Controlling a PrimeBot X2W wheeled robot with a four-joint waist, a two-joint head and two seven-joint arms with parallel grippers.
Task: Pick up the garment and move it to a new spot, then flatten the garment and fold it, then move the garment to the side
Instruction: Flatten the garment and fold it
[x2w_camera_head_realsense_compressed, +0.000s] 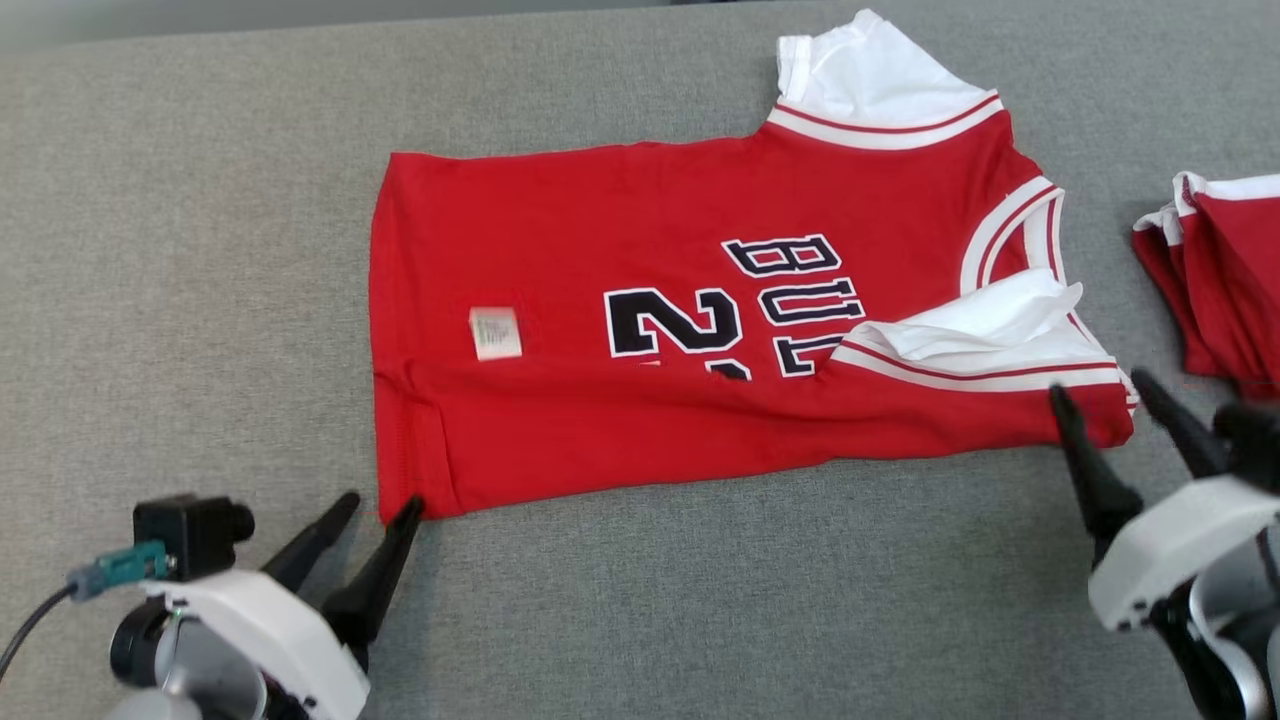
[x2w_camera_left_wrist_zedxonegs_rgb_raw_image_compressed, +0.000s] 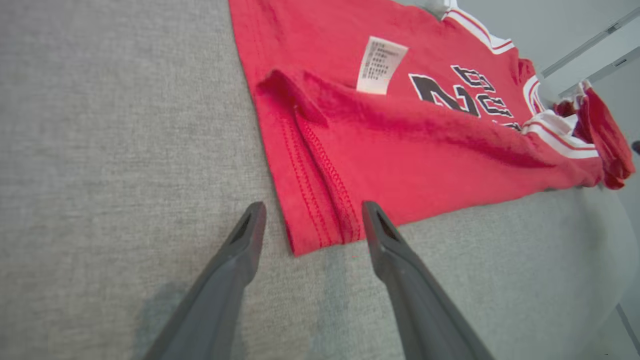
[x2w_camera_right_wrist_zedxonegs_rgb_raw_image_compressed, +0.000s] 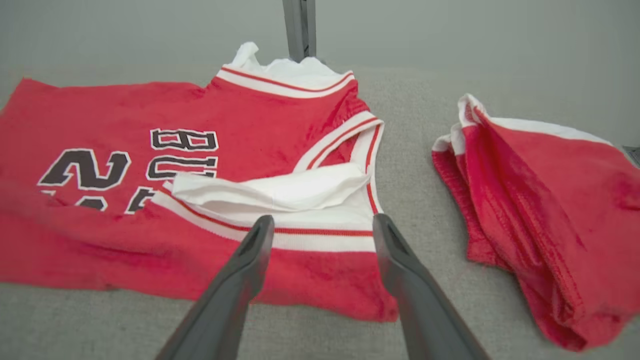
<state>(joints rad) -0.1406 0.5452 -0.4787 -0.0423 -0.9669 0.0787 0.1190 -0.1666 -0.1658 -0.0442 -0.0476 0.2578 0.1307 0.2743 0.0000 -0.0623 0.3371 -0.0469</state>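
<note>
Ok, both claws spread wide, gripping nothing. Left claw (x2w_camera_head_realsense_compressed: 382, 500) (x2w_camera_left_wrist_zedxonegs_rgb_raw_image_compressed: 314, 205) has its tips either side of the jersey's near hem corner, just beside the cloth. Right claw (x2w_camera_head_realsense_compressed: 1099, 384) (x2w_camera_right_wrist_zedxonegs_rgb_raw_image_compressed: 324, 217) sits at the near shoulder corner, over the white-trimmed armhole. Red jersey (x2w_camera_head_realsense_compressed: 600, 240) (x2w_camera_left_wrist_zedxonegs_rgb_raw_image_compressed: 400, 150) (x2w_camera_right_wrist_zedxonegs_rgb_raw_image_compressed: 100, 115) lies mid-desk (x2w_camera_head_realsense_compressed: 200, 200). Its near edge is folded over part of the number, with the white label (x2w_camera_head_realsense_compressed: 495, 333) facing up. Second red garment (x2w_camera_head_realsense_compressed: 1225, 280) (x2w_camera_right_wrist_zedxonegs_rgb_raw_image_compressed: 540, 210) is bunched toward the desk's right side.

Lit brightly and evenly from overhead. Faintly shadowed beneath the dark two-fingered left gripper (x2w_camera_left_wrist_zedxonegs_rgb_raw_image_compressed: 311, 220) on the grey woven cloth surface (x2w_camera_left_wrist_zedxonegs_rgb_raw_image_compressed: 100, 150). Blurred along the near edge of the red knit jersey (x2w_camera_right_wrist_zedxonegs_rgb_raw_image_compressed: 100, 260); bowed at wrist-view margins.
</note>
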